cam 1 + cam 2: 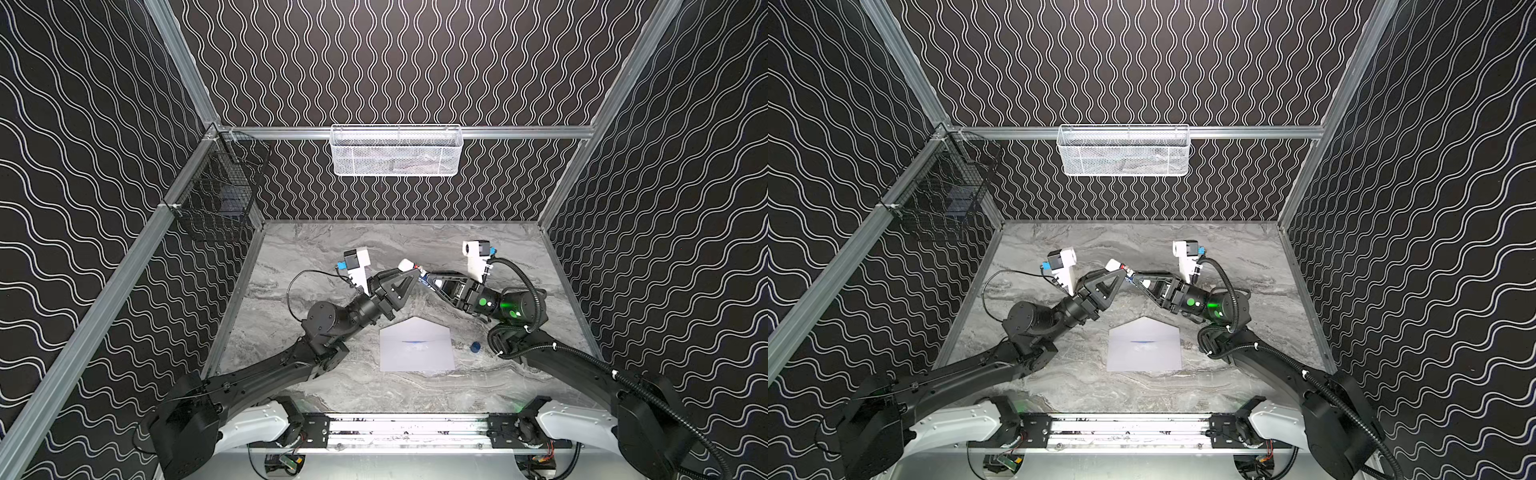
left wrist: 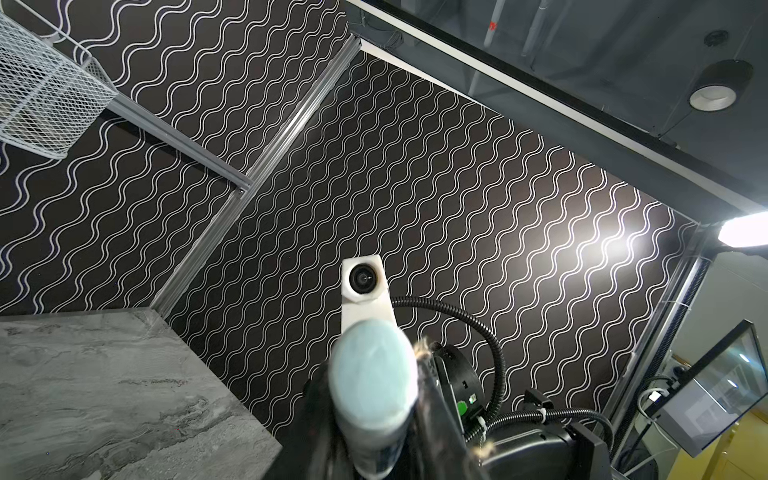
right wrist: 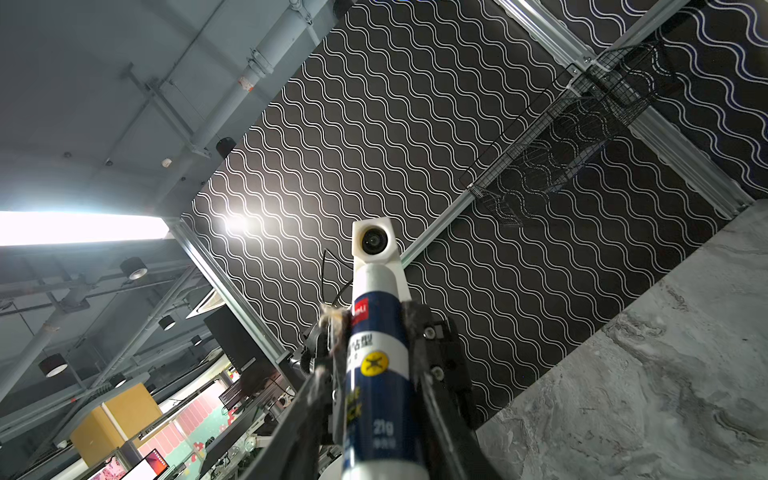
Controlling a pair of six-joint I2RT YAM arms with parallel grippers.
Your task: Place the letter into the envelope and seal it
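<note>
Both end effectors (image 1: 408,269) (image 1: 426,277) narrowly straddle glue stick (image 3: 376,365).

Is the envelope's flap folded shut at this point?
No, the envelope lies on the table with its pointed flap spread open, not folded down.

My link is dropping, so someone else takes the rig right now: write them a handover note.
Left gripper: shut on the glue stick, held in the air above the table.
Right gripper: fingers flank the glue stick; clamped or loose, cannot tell.
Envelope: flat on the table, flap open; a blue edge of the letter shows at its mouth.
Blue cap: on the table beside the envelope.
Done: letter in, stick apparently uncapped.
Left: glue the flap, fold it shut, press.
</note>
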